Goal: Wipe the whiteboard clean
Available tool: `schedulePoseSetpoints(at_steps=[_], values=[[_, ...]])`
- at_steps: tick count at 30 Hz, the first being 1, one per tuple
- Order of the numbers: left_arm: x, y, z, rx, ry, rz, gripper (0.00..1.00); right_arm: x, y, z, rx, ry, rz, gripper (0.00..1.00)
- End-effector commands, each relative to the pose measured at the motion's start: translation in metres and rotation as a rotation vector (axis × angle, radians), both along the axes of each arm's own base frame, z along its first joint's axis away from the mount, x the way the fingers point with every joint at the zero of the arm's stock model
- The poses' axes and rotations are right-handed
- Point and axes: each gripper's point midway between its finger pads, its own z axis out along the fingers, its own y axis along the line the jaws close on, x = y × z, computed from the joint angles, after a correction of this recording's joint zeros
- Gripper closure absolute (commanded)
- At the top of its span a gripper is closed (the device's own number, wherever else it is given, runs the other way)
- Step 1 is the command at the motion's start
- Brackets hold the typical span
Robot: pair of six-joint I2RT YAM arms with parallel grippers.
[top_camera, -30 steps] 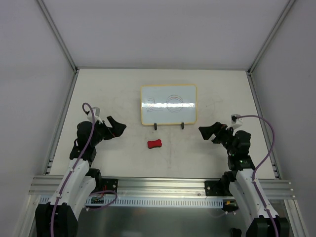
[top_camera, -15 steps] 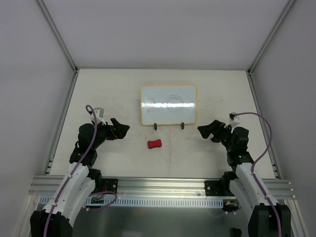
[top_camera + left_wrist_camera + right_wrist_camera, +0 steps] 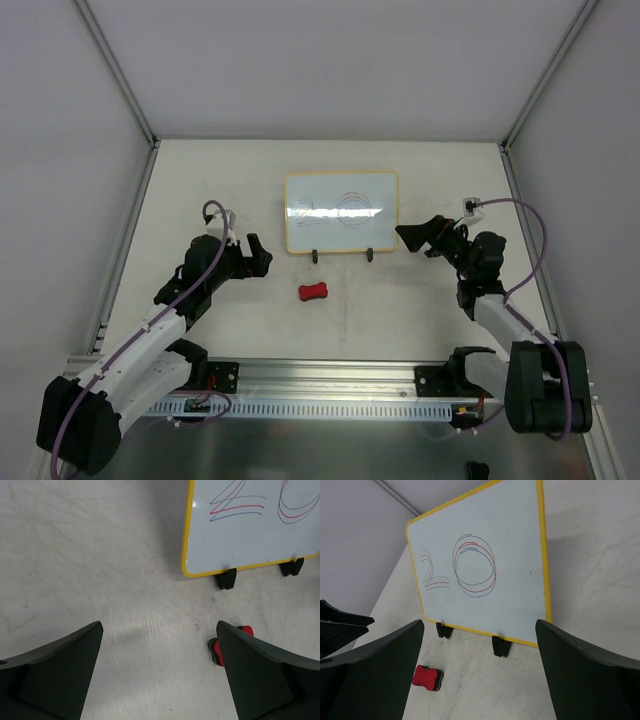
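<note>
The whiteboard (image 3: 341, 211) stands on two black feet at the middle back of the table, with a yellow frame and red, blue and grey scribbles. It shows in the left wrist view (image 3: 250, 525) and the right wrist view (image 3: 480, 575). The red bone-shaped eraser (image 3: 314, 292) lies in front of the board; it also shows in the right wrist view (image 3: 427, 677) and, half hidden by a finger, in the left wrist view (image 3: 216, 650). My left gripper (image 3: 258, 256) is open and empty, left of the eraser. My right gripper (image 3: 412, 238) is open and empty, by the board's right lower corner.
The table (image 3: 200, 180) is pale and scuffed, bounded by grey walls and metal rails. An aluminium rail (image 3: 330, 375) runs along the near edge by the arm bases.
My left gripper has moved right and forward, closer to the eraser. My right gripper has moved up and left, closer to the board's right lower corner. Board and eraser have not moved.
</note>
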Motion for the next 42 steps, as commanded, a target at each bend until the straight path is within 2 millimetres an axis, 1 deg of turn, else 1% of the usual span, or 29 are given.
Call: schedulePoseSetpoints(at_steps=[1, 2, 3, 4, 6, 7, 9, 10, 11, 12, 13, 14, 15, 17, 18, 19, 21, 24, 28, 32, 36, 40, 42], values=[[0.011, 0.008, 0.021, 0.047, -0.058, 0.046, 0.01, 0.019, 0.015, 0.059, 0.019, -0.213, 0.138, 0.01], [0.011, 0.007, 0.025, 0.045, -0.062, 0.048, 0.01, 0.024, 0.016, 0.059, 0.017, -0.212, 0.151, 0.01], [0.01, 0.006, 0.026, 0.046, -0.061, 0.047, 0.01, 0.033, 0.016, 0.058, 0.026, -0.223, 0.162, 0.01], [0.011, 0.006, 0.026, 0.046, -0.061, 0.049, 0.01, 0.034, 0.019, 0.061, 0.031, -0.247, 0.195, 0.01], [0.01, 0.005, 0.03, 0.043, -0.068, 0.043, 0.01, 0.044, 0.02, 0.079, 0.066, -0.308, 0.201, 0.01], [0.01, 0.004, 0.03, 0.042, -0.07, 0.041, 0.01, 0.055, 0.01, 0.069, 0.073, -0.285, 0.178, 0.01], [0.01, 0.003, 0.035, 0.036, -0.082, 0.037, 0.01, 0.068, 0.007, 0.08, 0.082, -0.334, 0.195, 0.01], [0.007, 0.005, 0.031, 0.05, -0.064, 0.039, 0.01, 0.077, 0.004, 0.067, 0.111, -0.283, 0.211, 0.01], [0.007, 0.006, 0.033, 0.053, -0.068, 0.042, 0.01, 0.085, 0.002, 0.074, 0.122, -0.3, 0.223, 0.01], [0.007, 0.007, 0.035, 0.058, -0.074, 0.048, 0.01, 0.088, -0.003, 0.081, 0.125, -0.347, 0.227, 0.01], [0.007, 0.009, 0.034, 0.066, -0.073, 0.056, 0.01, 0.089, -0.004, 0.082, 0.157, -0.339, 0.246, 0.01], [0.007, 0.01, 0.035, 0.068, -0.075, 0.06, 0.01, 0.096, -0.006, 0.072, 0.165, -0.313, 0.25, 0.01], [0.007, 0.01, 0.037, 0.066, -0.081, 0.062, 0.01, 0.101, -0.005, 0.076, 0.155, -0.33, 0.268, 0.01], [0.006, 0.01, 0.036, 0.064, -0.079, 0.06, 0.01, 0.103, 0.0, 0.071, 0.148, -0.313, 0.334, 0.01], [0.006, 0.01, 0.036, 0.064, -0.078, 0.061, 0.01, 0.109, 0.0, 0.059, 0.16, -0.279, 0.349, 0.01], [0.006, 0.01, 0.036, 0.062, -0.078, 0.062, 0.01, 0.112, 0.001, 0.059, 0.158, -0.277, 0.37, 0.01], [0.007, 0.008, 0.035, 0.062, -0.07, 0.055, 0.01, 0.114, 0.001, 0.047, 0.156, -0.256, 0.37, 0.01], [0.008, 0.007, 0.035, 0.06, -0.063, 0.05, 0.01, 0.112, 0.003, 0.029, 0.151, -0.223, 0.381, 0.01], [0.008, 0.004, 0.034, 0.057, -0.053, 0.038, 0.01, 0.112, 0.006, 0.012, 0.16, -0.181, 0.403, 0.01], [0.009, 0.001, 0.035, 0.054, -0.05, 0.028, 0.01, 0.109, 0.015, 0.01, 0.154, -0.179, 0.448, 0.03], [0.008, 0.001, 0.032, 0.056, -0.044, 0.024, 0.01, 0.109, 0.017, 0.009, 0.163, -0.168, 0.457, 0.03], [0.008, -0.002, 0.029, 0.053, -0.035, 0.011, 0.01, 0.108, 0.03, 0.008, 0.187, -0.143, 0.495, 0.05], [0.007, -0.004, 0.03, 0.047, -0.036, 0.0, 0.01, 0.109, 0.035, 0.002, 0.2, -0.121, 0.501, 0.05]])
